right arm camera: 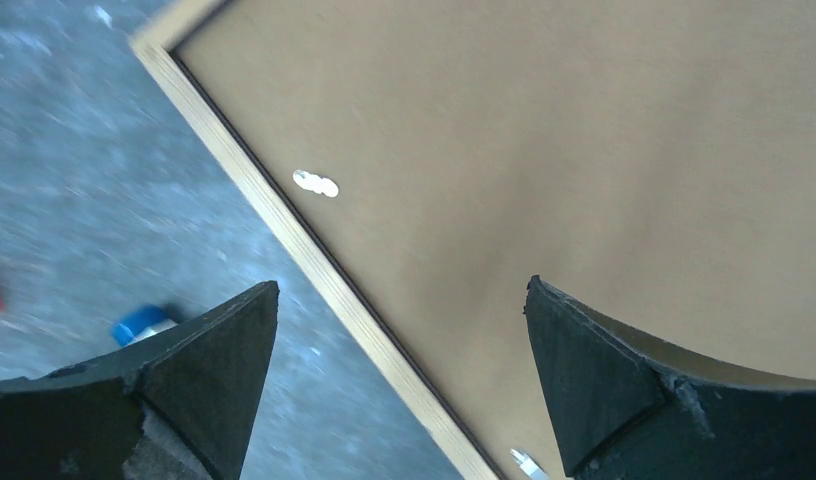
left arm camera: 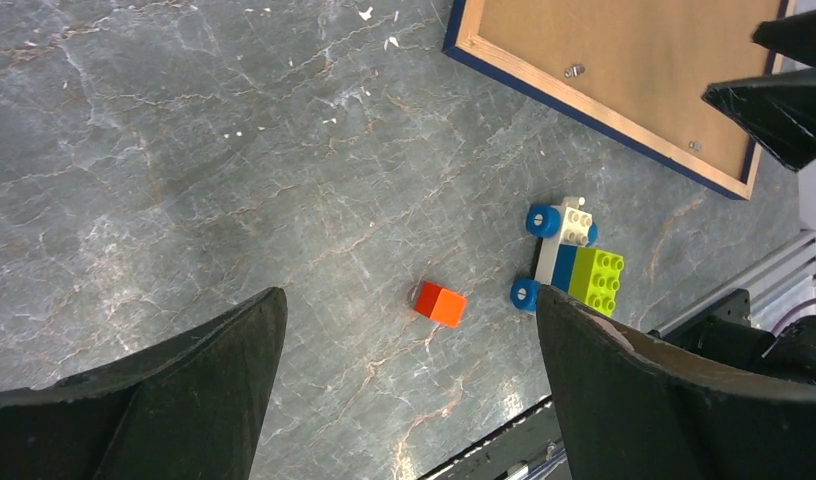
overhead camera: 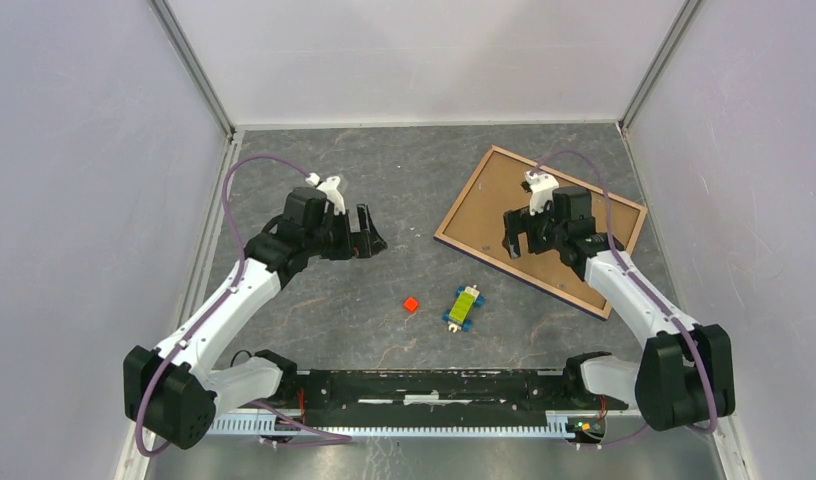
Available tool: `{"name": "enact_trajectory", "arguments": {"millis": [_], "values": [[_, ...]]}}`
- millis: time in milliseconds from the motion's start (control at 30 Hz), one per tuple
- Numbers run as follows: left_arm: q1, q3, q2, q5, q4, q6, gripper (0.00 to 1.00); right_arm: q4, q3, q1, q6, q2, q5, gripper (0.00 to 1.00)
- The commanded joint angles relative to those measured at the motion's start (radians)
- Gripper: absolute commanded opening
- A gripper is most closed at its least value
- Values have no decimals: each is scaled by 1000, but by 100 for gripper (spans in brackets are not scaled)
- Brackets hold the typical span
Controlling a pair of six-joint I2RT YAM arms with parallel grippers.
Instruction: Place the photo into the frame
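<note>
The frame [overhead camera: 467, 195] lies back-up on the tabletop [overhead camera: 314, 300], with the right gripper [overhead camera: 517, 235] spread wide over it. The left gripper [overhead camera: 369, 232] is wide and empty. A red cube [overhead camera: 411, 304] and a brick car [overhead camera: 464, 305] lie nearby.

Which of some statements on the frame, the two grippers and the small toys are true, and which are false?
1. The frame lies flat with its brown back up. True.
2. The right gripper is shut on the frame. False: it is open above the frame and holds nothing.
3. The left gripper is open and empty. True.
4. The red cube sits on the frame. False: it is on the table, near the toy car, apart from the frame.
</note>
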Motion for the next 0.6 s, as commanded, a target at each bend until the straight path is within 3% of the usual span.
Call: {"name": "enact_trajectory", "arguments": {"millis": [0, 233, 333, 433, 567], "values": [[4, -4, 27, 64, 63, 56, 100, 262, -66, -21, 284, 46, -171, 98], [3, -33, 90, 163, 149, 20, 100, 449, -79, -31, 400, 138, -137, 98], [2, 3, 177, 160, 150, -81, 100, 500, -72, -61, 467, 159, -91, 98], [-7, 21, 261, 148, 249, -214, 100, 564, -66, -98, 584, 193, -56, 98], [-52, 109, 395, 24, 366, -243, 99, 939, -142, -136, 737, 274, -196, 98]]}}
